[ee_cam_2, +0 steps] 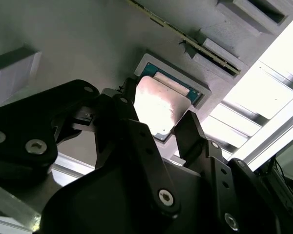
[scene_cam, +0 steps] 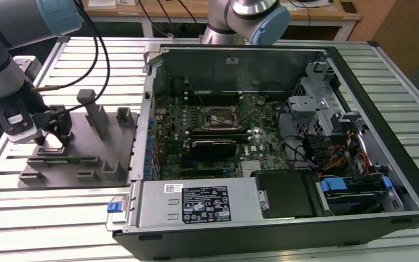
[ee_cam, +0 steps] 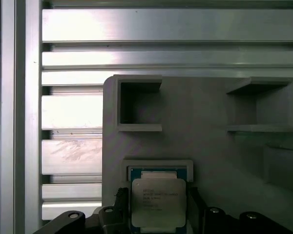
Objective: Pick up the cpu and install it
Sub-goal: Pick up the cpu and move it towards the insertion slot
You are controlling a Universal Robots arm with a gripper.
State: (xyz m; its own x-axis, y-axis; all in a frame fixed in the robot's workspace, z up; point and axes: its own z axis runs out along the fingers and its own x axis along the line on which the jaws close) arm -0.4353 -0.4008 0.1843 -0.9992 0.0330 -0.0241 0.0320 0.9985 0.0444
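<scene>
Silvery-white square cpu (ee_cam: 158,204) is sitting in the grey plastic tray (ee_cam: 210,146), lower centre of the first wrist view, with the black gripper (ee_cam: 156,196) spread astride it, probably risking an off-centre, tilting pinch.

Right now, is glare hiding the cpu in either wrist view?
Second wrist view: yes, glare whites out the middle of the cpu, edges clear. First wrist view: no, it is evenly lit; the slats beside the tray are blown bright.

The cpu (ee_cam: 158,202) is silvery with a teal-green rim (glaring white in the second wrist view); the tray (ee_cam: 205,141) grey, the surface (ee_cam: 73,112) ribbed silver.
</scene>
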